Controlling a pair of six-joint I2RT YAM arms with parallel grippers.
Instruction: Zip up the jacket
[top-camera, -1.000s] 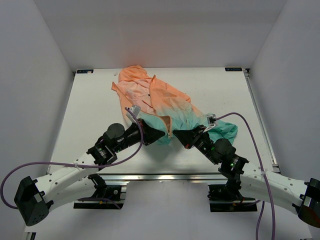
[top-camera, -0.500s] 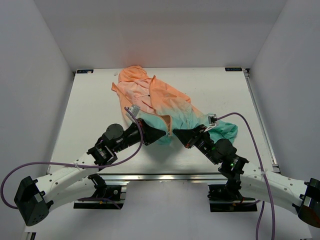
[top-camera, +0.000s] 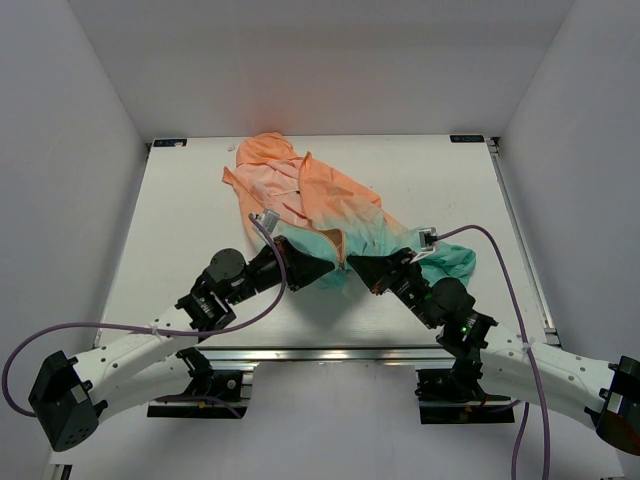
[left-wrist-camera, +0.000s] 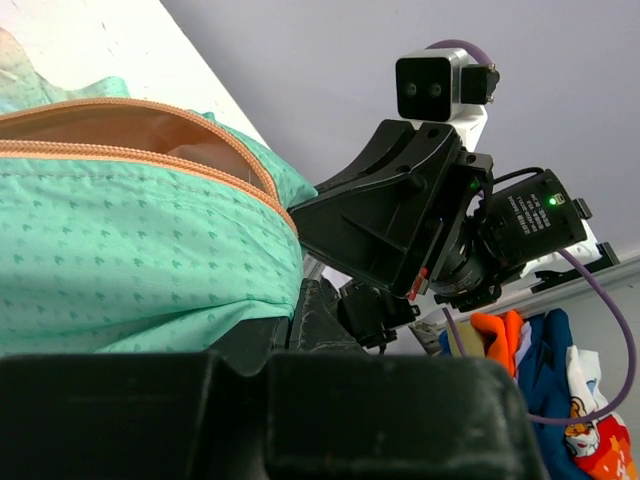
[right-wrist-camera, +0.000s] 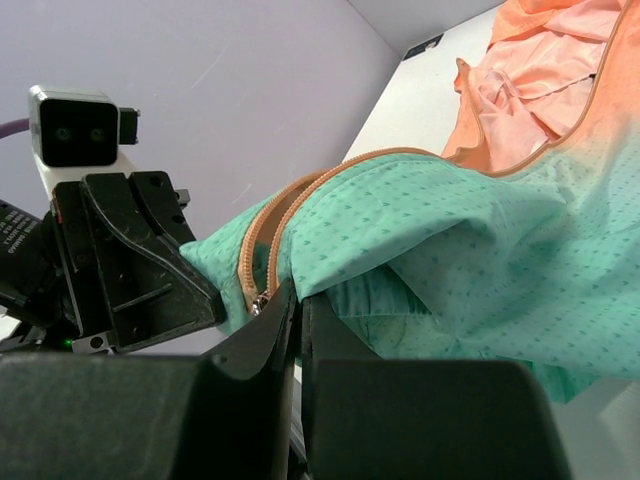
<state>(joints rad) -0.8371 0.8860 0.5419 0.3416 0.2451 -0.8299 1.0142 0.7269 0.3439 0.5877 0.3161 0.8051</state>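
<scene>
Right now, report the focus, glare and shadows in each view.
Top external: sharp, evenly lit, with a soft shadow under the jacket on the table. Left wrist: fabric weave crisp, own jaws a dark blur below. Right wrist: zipper sharp, jaws dark and blurred. No harsh glare.

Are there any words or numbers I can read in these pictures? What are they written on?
No text here can be read.
Two black labels at the far corners of the table: too small to read.
Some printed clothes at the edge of the left wrist view: blurred, no clear letters.
On the jacket: no writing shows.
</scene>
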